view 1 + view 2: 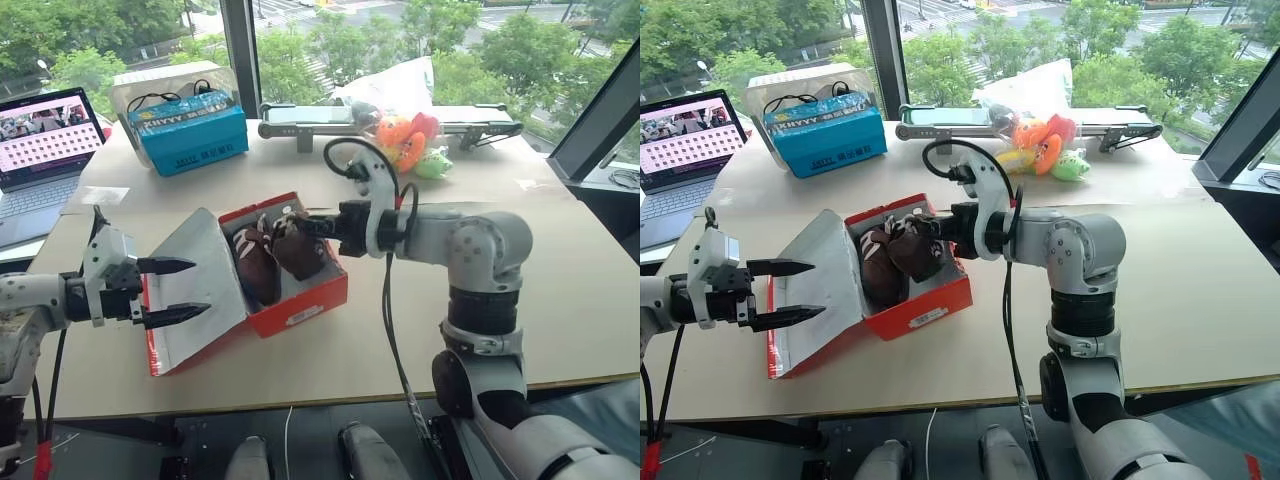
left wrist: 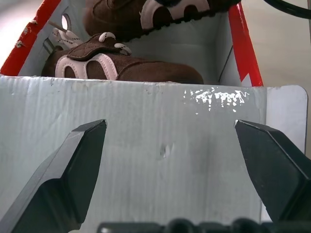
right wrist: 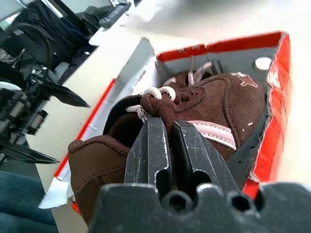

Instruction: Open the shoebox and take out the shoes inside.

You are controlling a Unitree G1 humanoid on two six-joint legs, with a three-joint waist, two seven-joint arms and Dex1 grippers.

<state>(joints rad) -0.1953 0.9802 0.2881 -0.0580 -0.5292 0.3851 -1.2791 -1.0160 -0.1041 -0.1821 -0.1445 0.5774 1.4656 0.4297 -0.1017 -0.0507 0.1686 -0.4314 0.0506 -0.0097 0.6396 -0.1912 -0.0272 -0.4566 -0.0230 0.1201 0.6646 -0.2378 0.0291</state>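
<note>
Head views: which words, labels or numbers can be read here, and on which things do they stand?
Blue box: white lettering along the top edge and front, too blurred to read.
Shoebox: white sticker on the red front wall, print too small to read.
Laptop: rows on the screen, too small to read.
No text reads clearly.

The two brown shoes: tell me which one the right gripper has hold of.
The shoe nearer the right gripper, the right-hand shoe; its fingers are shut on its laces. The other shoe lies untouched beside it in the shoebox.

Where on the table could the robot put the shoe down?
Bare table to the right of the red shoebox, and a strip in front of it. Crowded at the back: blue box, plush toys, laptop.
</note>
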